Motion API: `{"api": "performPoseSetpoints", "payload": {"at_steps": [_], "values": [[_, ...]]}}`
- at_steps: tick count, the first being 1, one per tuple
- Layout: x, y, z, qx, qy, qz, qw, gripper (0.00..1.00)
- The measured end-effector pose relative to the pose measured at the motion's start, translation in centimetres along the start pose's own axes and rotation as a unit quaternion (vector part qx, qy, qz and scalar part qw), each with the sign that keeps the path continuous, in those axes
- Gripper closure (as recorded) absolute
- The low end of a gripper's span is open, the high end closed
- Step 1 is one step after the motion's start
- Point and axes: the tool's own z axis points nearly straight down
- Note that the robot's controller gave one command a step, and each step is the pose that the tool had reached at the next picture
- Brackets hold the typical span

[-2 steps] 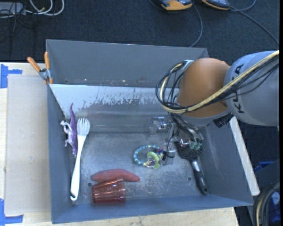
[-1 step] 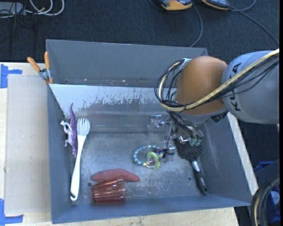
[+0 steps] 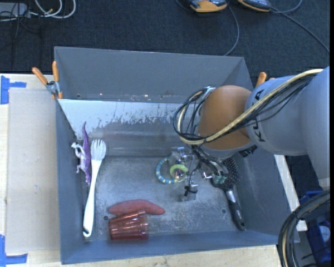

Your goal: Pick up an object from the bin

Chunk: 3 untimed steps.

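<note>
My gripper [image 3: 189, 188] hangs low over the middle of the bin floor, under the arm's orange cover. Just to its left lies a ring of blue and green beads [image 3: 168, 171] with a small yellow-green piece inside it, touching or nearly touching the gripper. To the gripper's right a black brush [image 3: 231, 196] lies with its handle pointing toward the front right corner. A red sausage-shaped thing [image 3: 136, 207] lies on the floor to the front left of the gripper.
A red see-through cup [image 3: 128, 227] lies on its side by the front wall. Along the left wall lie a long white fork [image 3: 91, 191], a purple strip [image 3: 86, 149] and a small white figure [image 3: 77, 154]. The arm and its cables cover the bin's right back part.
</note>
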Motion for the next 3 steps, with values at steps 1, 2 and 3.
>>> {"api": "performPoseSetpoints", "payload": {"at_steps": [1,2,3], "values": [[0.92,-0.18,0.31,0.0,0.0,-0.012,0.9999,1.0],[0.92,-0.18,0.31,0.0,0.0,-0.012,0.9999,1.0],[0.93,-0.17,0.26,0.0,-0.0002,-0.012,0.9999,1.0]]}}
